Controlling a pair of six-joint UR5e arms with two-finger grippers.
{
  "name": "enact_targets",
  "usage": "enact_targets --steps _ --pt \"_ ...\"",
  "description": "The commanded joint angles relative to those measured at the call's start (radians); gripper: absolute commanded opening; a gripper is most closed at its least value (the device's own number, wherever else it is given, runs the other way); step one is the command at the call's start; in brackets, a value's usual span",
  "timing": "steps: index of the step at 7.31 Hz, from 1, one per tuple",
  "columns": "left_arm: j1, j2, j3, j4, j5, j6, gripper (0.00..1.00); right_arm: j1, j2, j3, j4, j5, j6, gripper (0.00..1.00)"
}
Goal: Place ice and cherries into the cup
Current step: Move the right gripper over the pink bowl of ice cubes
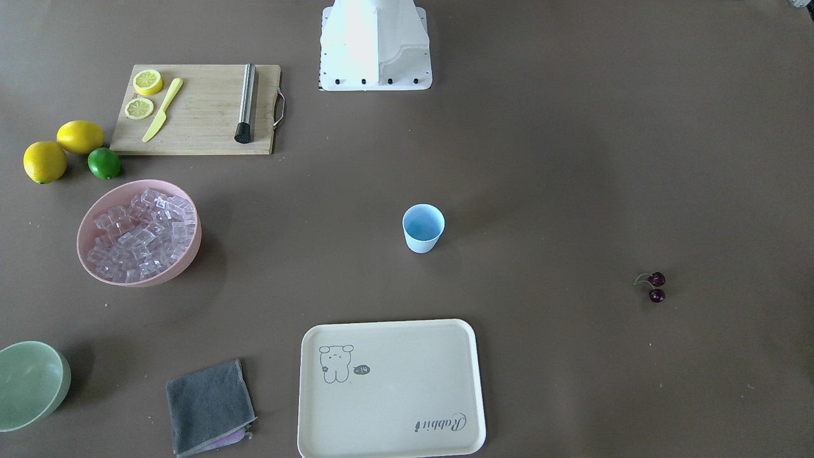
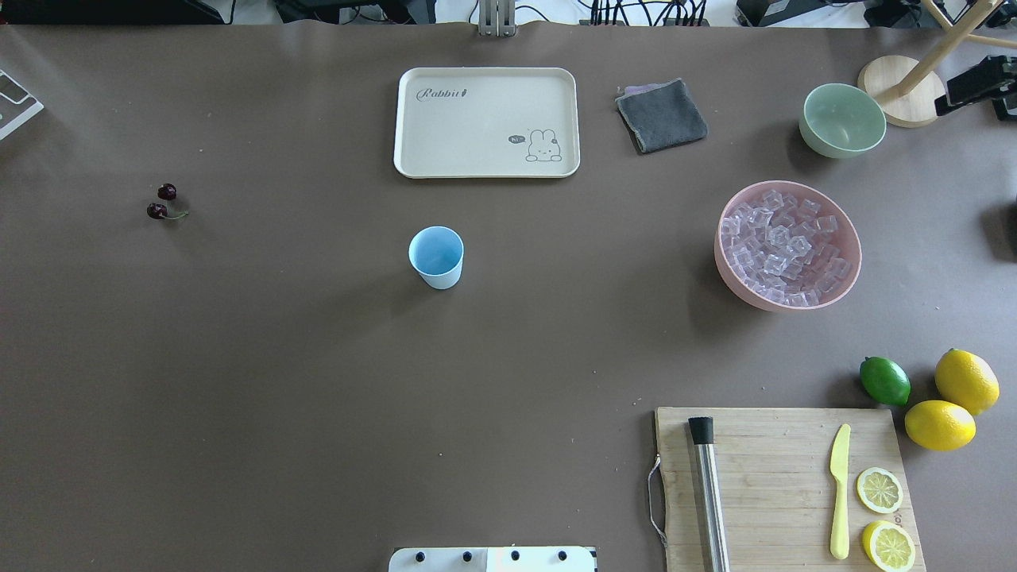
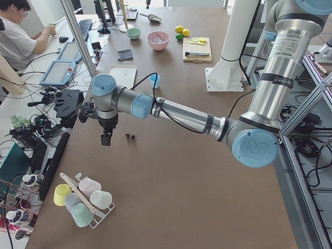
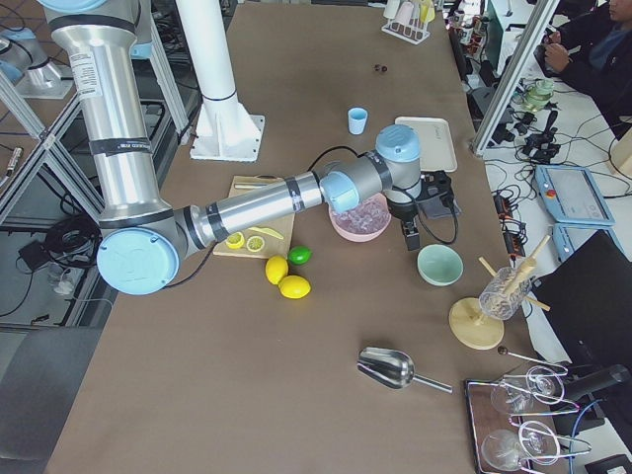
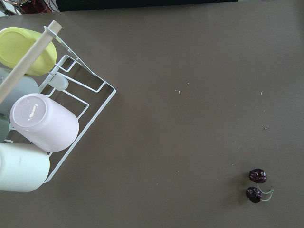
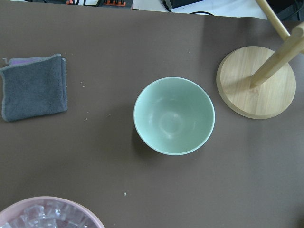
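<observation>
Ice filled the pink bowl on the robot's right, heaped so that single cubes could be taken off the top. Cherries lay bare on the table far to its left, stems joined, well apart from everything else. Between them the cup stood upright and empty near the middle, mouth upward, seemingly placed where either arm could reach it. That split likely gave each arm its own supply.

In the left side view the left gripper hung pointing down just beside the cherries, above the table, probably lined up for a pick. Whether its fingers were apart or together could not be told. In the right side view the right gripper hung between the pink bowl and the green bowl. Its fingers' state could not be told either. Nothing had gone into the cup.
</observation>
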Motion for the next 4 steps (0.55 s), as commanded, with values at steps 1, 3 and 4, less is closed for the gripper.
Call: enact_targets --steps 1,3,4 --pt "0.001 -0.001 -0.004 0.000 0.000 -0.002 0.98 -0.142 0.064 0.003 0.001 -0.089 0.276 1.00" --pt "0.001 -0.001 -0.012 -0.002 -0.001 -0.008 0.98 -0.228 0.087 -0.010 -0.004 -0.134 0.396 0.99" --pt "0.003 -0.007 -0.007 -0.002 0.000 -0.007 0.98 -0.257 0.075 0.003 -0.006 -0.185 0.462 0.99"
